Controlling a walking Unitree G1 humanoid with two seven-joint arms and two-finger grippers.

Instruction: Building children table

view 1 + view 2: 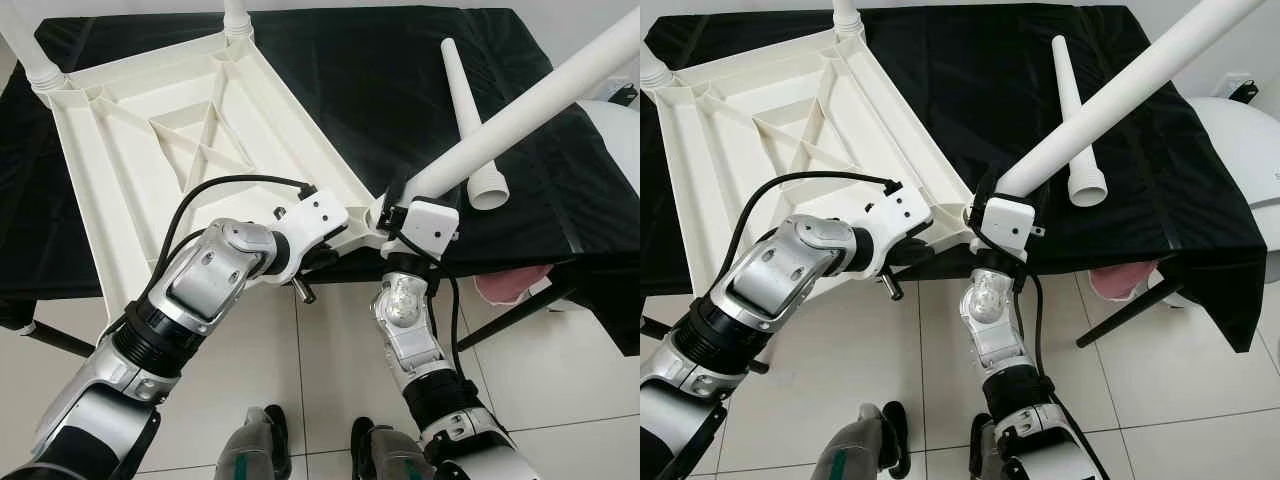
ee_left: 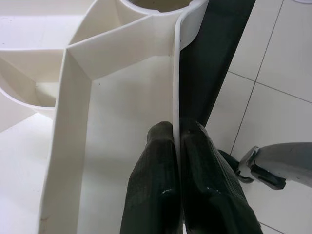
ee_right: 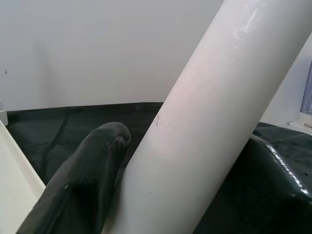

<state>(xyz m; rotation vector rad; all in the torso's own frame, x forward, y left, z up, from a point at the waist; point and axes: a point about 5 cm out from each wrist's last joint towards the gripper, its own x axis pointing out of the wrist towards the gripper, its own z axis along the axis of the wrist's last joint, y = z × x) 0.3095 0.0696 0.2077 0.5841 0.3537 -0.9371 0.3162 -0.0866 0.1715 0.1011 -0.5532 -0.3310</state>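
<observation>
Head stereo pair looks down/fwd over bench (image 1: 420, 90); both wrist cams v. close along tool fingers (image 2: 161, 185), sharing tabletop (image 1: 150, 130) corner.

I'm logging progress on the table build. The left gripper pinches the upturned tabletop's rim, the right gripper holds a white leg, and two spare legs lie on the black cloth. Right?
Not quite: one spare leg lies on the black cloth, as the left eye view shows. The left gripper does pinch the tabletop's rim, and the right gripper holds a white leg.

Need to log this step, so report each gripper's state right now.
Left gripper: shut on the tabletop, fingers pinching its rim.
Right gripper: shut on the table leg at the corner socket.
</observation>
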